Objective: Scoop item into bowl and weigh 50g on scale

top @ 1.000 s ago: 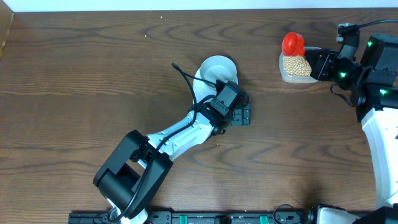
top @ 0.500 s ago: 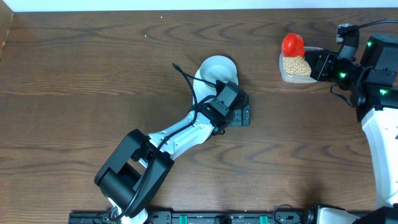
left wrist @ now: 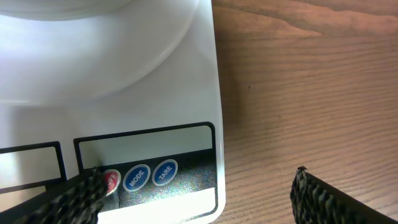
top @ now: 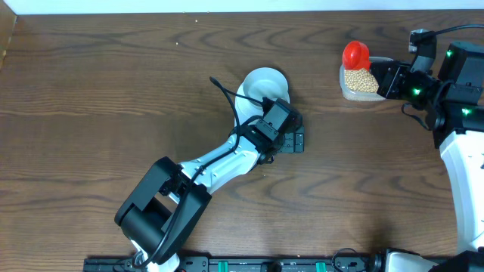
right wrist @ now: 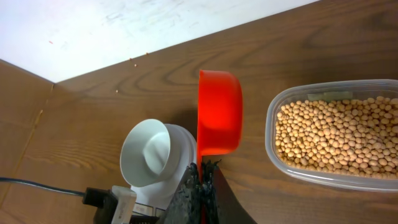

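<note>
Left tool (left wrist: 198,186): jaws wide apart, holding nothing. It hangs low over the front edge of the flat white digital scale (left wrist: 186,106). One finger (left wrist: 81,196) lies at the red round button (left wrist: 112,180), beside the blue MODE button (left wrist: 137,177) and the blue TARE button (left wrist: 164,172). We cannot tell whether it presses.

Right tool (right wrist: 202,174): jaws together, clamped on the handle of the red plastic scoop (right wrist: 219,112), which it holds high above the counter.

Tan round beans (right wrist: 336,137): all in the tub, near the counter's (top: 113,75) far right corner.

Small pale round bowl (right wrist: 149,155): empty, standing on the scale near the middle of the counter.

Display window (left wrist: 143,146): no digits that we can read.

Change over the last second: none. We find both arms, scoop, bowl and tub exactly where they were.

Reading: we judge the work paused at preparing the scale, switching it on or zeroing it under the bowl. No beans are scooped yet, so the weighing has not begun.
</note>
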Controlling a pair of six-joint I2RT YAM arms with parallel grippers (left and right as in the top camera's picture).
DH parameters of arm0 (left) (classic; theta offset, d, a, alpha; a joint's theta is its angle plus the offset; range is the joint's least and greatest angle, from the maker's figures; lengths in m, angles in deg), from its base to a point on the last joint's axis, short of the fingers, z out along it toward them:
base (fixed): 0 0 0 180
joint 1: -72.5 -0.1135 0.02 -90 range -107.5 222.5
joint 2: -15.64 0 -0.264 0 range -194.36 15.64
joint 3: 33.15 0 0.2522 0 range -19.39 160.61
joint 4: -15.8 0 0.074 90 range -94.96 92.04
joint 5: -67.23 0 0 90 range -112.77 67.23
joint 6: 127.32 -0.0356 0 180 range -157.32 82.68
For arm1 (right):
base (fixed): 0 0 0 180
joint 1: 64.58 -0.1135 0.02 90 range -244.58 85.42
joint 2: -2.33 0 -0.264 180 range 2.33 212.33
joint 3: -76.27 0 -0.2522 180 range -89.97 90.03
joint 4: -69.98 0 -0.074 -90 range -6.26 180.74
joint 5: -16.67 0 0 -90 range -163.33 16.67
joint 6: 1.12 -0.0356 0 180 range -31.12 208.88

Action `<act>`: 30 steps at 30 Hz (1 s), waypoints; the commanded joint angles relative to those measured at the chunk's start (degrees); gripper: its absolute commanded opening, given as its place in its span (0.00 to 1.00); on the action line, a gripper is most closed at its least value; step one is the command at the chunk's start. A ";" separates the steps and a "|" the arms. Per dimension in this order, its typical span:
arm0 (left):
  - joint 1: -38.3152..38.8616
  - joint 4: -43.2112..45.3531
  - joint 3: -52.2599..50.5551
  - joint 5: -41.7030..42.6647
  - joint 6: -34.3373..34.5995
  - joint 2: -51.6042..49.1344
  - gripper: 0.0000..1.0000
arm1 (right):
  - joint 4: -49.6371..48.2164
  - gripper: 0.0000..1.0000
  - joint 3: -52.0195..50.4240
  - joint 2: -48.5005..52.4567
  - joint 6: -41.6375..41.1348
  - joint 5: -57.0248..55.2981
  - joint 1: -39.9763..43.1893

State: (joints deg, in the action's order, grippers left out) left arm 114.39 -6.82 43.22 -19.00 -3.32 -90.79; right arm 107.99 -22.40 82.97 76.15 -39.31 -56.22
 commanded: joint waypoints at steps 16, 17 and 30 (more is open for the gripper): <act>-0.07 0.92 0.42 4.61 -0.57 -3.74 0.96 | 0.68 0.01 0.94 0.04 1.29 -0.09 0.17; -0.09 1.20 0.42 4.61 -0.63 -3.58 0.96 | 0.70 0.01 0.94 0.04 1.29 -0.09 0.17; -0.09 0.59 0.52 5.40 -12.39 21.64 0.97 | -0.35 0.01 0.94 0.04 0.59 -0.04 0.22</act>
State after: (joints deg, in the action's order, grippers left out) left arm 114.34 -5.33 43.04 -12.40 -10.44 -76.76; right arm 107.75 -22.40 82.97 76.35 -39.33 -56.22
